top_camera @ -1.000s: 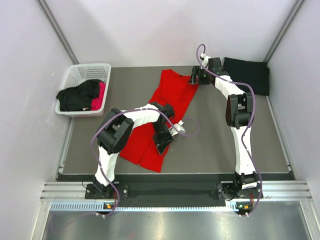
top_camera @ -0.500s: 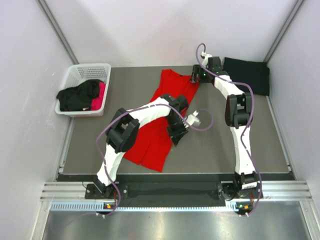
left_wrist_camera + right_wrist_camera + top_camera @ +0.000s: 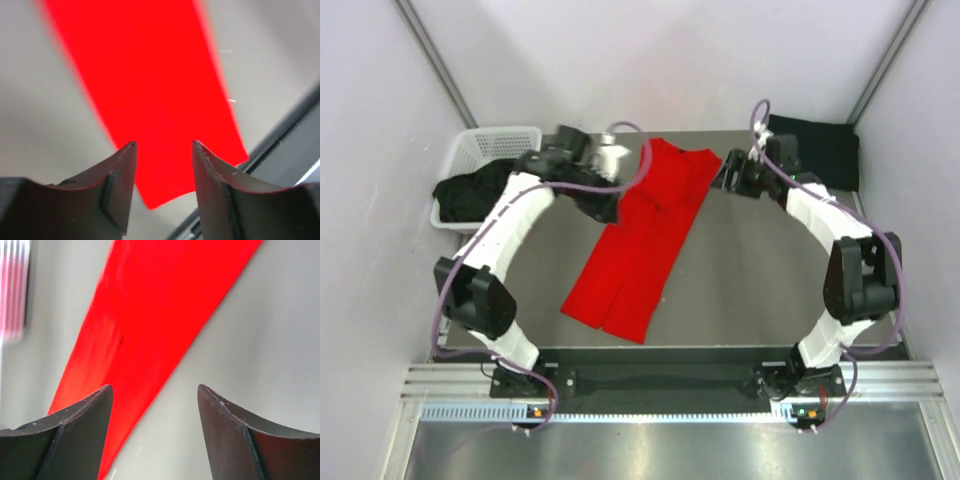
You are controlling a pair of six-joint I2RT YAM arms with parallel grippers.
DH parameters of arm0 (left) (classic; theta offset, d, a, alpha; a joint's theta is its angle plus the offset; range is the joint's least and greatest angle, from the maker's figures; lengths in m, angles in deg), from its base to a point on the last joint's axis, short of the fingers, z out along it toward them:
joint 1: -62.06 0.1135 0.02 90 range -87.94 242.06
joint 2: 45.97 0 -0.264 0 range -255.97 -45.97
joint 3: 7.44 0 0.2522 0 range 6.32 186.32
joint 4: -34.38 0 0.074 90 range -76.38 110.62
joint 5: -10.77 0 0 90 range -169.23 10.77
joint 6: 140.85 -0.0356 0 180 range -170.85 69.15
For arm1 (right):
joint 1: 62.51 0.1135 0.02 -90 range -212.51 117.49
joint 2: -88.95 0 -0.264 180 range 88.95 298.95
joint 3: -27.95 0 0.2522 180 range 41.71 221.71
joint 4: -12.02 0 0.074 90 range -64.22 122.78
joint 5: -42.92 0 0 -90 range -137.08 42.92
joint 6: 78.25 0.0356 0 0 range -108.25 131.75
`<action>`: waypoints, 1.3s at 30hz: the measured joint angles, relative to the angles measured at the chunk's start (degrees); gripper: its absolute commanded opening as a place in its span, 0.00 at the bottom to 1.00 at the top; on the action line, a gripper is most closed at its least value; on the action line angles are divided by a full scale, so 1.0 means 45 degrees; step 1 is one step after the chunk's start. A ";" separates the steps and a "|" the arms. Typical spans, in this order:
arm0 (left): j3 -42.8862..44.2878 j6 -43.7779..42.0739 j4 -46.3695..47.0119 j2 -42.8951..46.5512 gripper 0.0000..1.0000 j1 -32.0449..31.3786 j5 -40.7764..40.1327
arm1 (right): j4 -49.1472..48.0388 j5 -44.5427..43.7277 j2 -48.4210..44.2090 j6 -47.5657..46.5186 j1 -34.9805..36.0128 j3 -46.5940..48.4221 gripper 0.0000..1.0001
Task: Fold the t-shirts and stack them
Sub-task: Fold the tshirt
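Note:
A bright red t-shirt (image 3: 640,240) lies as a long narrow strip slanting across the table, collar end far, hem end near. My left gripper (image 3: 608,208) hovers at the strip's far left edge. In the left wrist view it is open (image 3: 164,145), with the red cloth (image 3: 150,75) below and nothing between the fingers. My right gripper (image 3: 723,180) is just right of the shirt's far corner. It is open too (image 3: 155,390), over bare table beside the red edge (image 3: 150,315). A black t-shirt (image 3: 815,145) lies at the far right corner.
A white lattice basket (image 3: 500,133) stands at the far left with dark cloth (image 3: 460,195) inside, partly hidden by my left arm. Grey walls close in on both sides. The table's dark front rail (image 3: 295,145) runs past the shirt's hem.
My left arm swung from the shirt's right middle over to its far left edge and its jaws opened. The shirt lies about as wide as before. My right gripper drew back to the right.

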 measured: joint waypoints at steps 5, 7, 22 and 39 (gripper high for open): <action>-0.2137 0.0908 0.0311 0.0325 0.47 0.2633 -0.0253 | -0.0170 0.0908 -0.1370 0.1525 0.1530 -0.3672 0.66; -0.2793 0.0933 0.0117 0.0243 0.48 0.3288 -0.0141 | -0.0306 0.1025 -0.1375 0.2166 0.2501 -0.4600 0.65; -0.4707 -0.2059 -0.2681 -0.1506 0.49 0.5702 0.1540 | -0.2263 0.1190 -0.2997 0.5639 0.7247 -0.8801 0.61; -0.6742 -0.3512 -0.2123 -0.1715 0.47 0.5882 0.1039 | -0.3891 0.0928 -0.0136 0.7830 1.0569 -0.7096 0.58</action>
